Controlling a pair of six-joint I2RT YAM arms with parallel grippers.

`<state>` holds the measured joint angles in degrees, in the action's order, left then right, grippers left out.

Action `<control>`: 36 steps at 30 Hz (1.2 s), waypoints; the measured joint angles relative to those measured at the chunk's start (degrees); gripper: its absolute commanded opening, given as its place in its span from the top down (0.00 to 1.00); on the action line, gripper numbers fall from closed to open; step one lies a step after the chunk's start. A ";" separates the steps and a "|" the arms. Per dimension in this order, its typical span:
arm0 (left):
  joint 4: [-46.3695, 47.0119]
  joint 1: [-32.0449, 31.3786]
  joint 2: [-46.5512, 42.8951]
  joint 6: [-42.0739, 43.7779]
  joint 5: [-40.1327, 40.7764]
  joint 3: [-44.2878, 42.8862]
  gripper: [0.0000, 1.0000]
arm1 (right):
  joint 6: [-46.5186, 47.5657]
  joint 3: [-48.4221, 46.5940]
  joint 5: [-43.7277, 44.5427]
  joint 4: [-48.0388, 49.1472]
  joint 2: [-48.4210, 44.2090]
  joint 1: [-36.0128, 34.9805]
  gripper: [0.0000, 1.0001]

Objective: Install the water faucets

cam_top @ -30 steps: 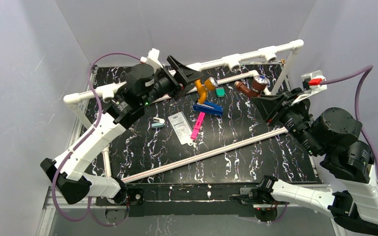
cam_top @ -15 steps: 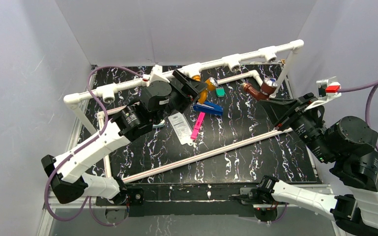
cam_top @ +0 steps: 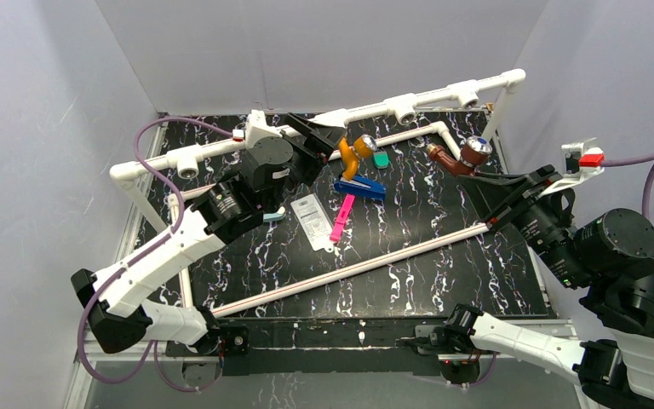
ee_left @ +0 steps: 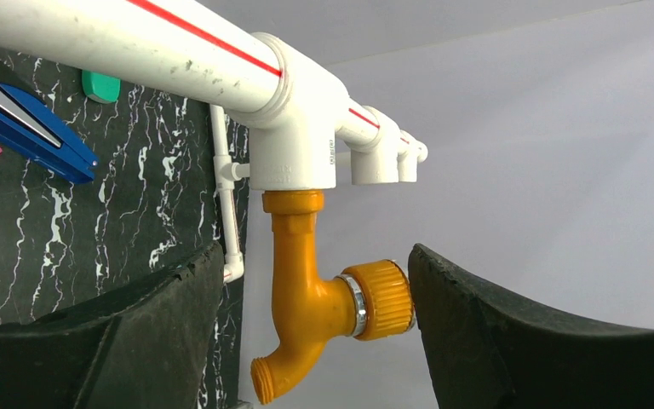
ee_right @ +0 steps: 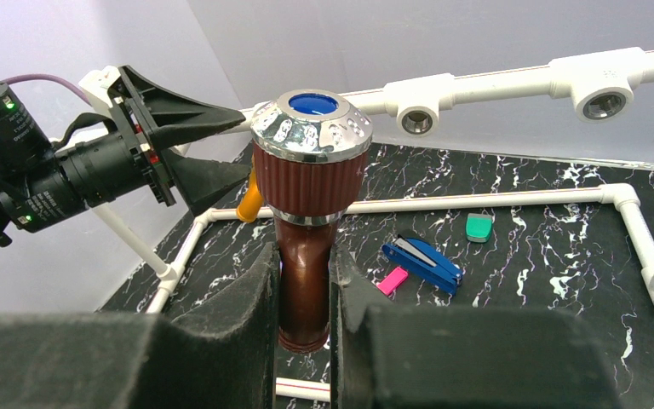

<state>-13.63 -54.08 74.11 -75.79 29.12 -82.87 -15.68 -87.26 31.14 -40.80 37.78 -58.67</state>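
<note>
1. Two faucets: the orange faucet (ee_left: 306, 298) hangs screwed into one white tee (ee_left: 294, 145) on the raised pipe; the brown faucet (ee_right: 311, 170) is off the pipe, held above the table's far right
2. Two grippers: the left gripper (ee_left: 315, 264) has its jaws spread wide, one on each side of the orange faucet; the right gripper (ee_right: 304, 256) pinches the brown faucet's stem, silvery knob uppermost
3. Three other tees (cam_top: 404, 106) show empty sockets
4. On the black table (cam_top: 443, 281): one blue stapler (cam_top: 359, 187), one pink strip (cam_top: 341, 217), one white packet (cam_top: 311, 217), the rack's white pipe (cam_top: 349, 268) base
</note>
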 measured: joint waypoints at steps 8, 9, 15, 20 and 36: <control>0.42 -0.04 5.64 -0.28 0.37 -2.10 0.35 | -0.02 -0.07 0.02 -1.31 -0.15 0.00 0.99; 0.37 -0.04 6.16 -0.28 0.35 -2.32 0.39 | -0.02 -0.07 0.02 -1.46 -0.20 0.00 0.99; 1.09 -0.04 7.21 -0.28 0.59 -2.40 0.66 | -0.28 -0.35 0.00 -2.25 -0.68 0.00 0.99; 1.68 -0.04 6.40 0.24 1.36 -2.23 0.90 | -0.81 -0.44 -0.24 -2.45 -0.72 0.00 0.99; -3.67 0.09 -3.06 4.61 7.93 3.04 1.00 | -2.12 -0.39 1.92 -5.25 2.16 0.00 0.99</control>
<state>-17.30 -54.00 71.05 -71.18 37.06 -79.83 -17.80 -87.66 33.06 -46.04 39.94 -58.67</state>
